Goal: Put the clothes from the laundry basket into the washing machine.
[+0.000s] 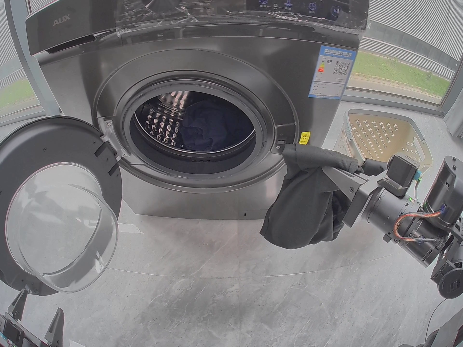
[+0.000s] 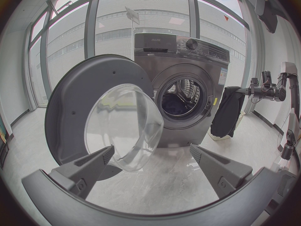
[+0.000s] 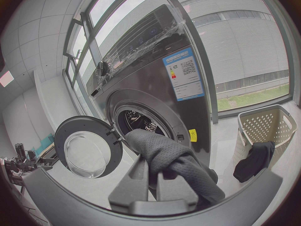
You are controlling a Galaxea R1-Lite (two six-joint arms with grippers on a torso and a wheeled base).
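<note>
Transfer step: grey garment (image 1: 301, 208) pinched in right gripper (image 3: 152, 179), hanging just right of the drum opening (image 1: 193, 126), not yet inside.

The garment hangs off the floor, its top fold near the washing machine (image 1: 193, 49) door latch. The right fingers are pressed together on the cloth, with most of it drooping below. One dark item (image 1: 214, 124) already lies in the drum, and another dark piece (image 3: 255, 160) hangs over the rim of the laundry basket (image 1: 381, 138) behind the right arm. Next move, as I judge it: swing left and push through the opening before letting go, since the low hem could snag on the door seal. The door (image 1: 53, 203) is swung wide open on the left. The left gripper (image 2: 151, 148) is low by the door, spread wide and holding nothing.
</note>
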